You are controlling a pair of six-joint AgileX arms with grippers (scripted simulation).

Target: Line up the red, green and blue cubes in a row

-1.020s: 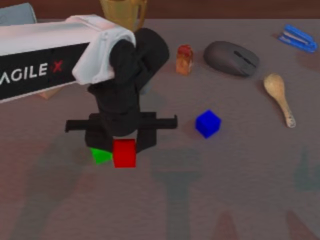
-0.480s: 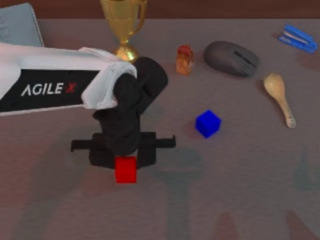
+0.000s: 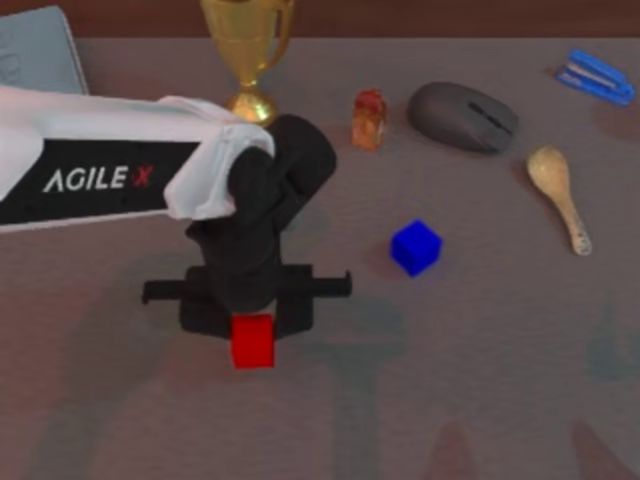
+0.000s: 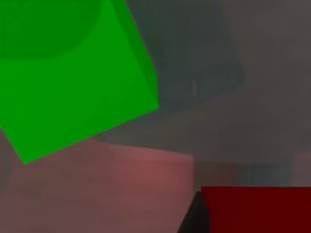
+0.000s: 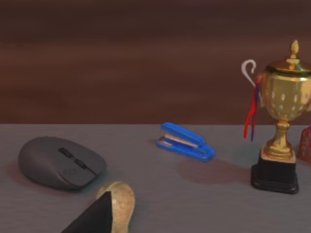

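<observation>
My left gripper (image 3: pixel 252 328) is shut on the red cube (image 3: pixel 252 342), at the table's left-centre. In the left wrist view the red cube (image 4: pixel 255 209) sits against a dark fingertip (image 4: pixel 194 219). The green cube (image 4: pixel 73 77) lies on the table close beside it. From above, the green cube is hidden under the gripper body. The blue cube (image 3: pixel 415 247) stands alone to the right of the left gripper, apart from the other two. My right arm is outside the top view; its wrist view shows one dark fingertip (image 5: pixel 99 216) with nothing held.
Along the back stand a gold trophy (image 3: pixel 247 50), a small orange bottle (image 3: pixel 369 119), a grey mouse (image 3: pixel 462 116) and a blue stapler (image 3: pixel 597 76). A wooden spoon (image 3: pixel 558 192) lies at the right. A grey-blue object (image 3: pixel 35 50) sits at the back left corner.
The left gripper carried the red cube toward the front edge and lower, so that it now covers the green cube. Over the last half second it barely moved.
</observation>
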